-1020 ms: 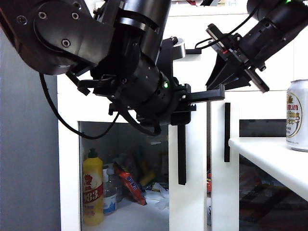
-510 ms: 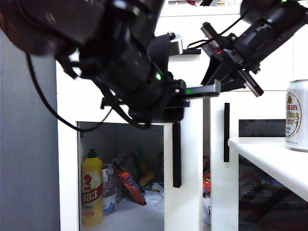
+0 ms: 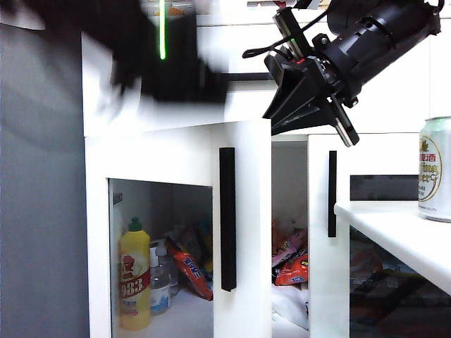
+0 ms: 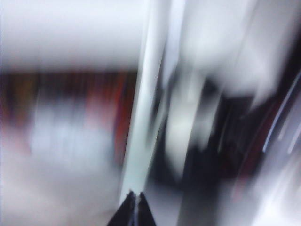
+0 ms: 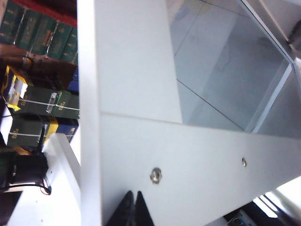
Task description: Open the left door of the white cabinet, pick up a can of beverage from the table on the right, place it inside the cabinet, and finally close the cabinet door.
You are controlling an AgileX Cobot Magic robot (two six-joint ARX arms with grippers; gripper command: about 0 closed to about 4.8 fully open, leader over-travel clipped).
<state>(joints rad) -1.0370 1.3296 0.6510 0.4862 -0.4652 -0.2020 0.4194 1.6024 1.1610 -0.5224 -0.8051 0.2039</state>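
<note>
Cabinet [image 3: 176,105] work is moving on: the left door [image 3: 239,211], hinged beside it, is now standing ajar, swung further out than a second ago, but the opening step isn't done yet. Left gripper [image 4: 135,200], clenched and empty, is pulling up and away from the door. Right gripper [image 5: 133,200], also clenched, is at the door's free edge by its top corner, reaching behind it. Right of the cabinet, the table [image 3: 394,232] is carrying the can of beverage [image 3: 435,169], untouched.

Black ribbed right arm [image 3: 373,32], thin black cables.
</note>
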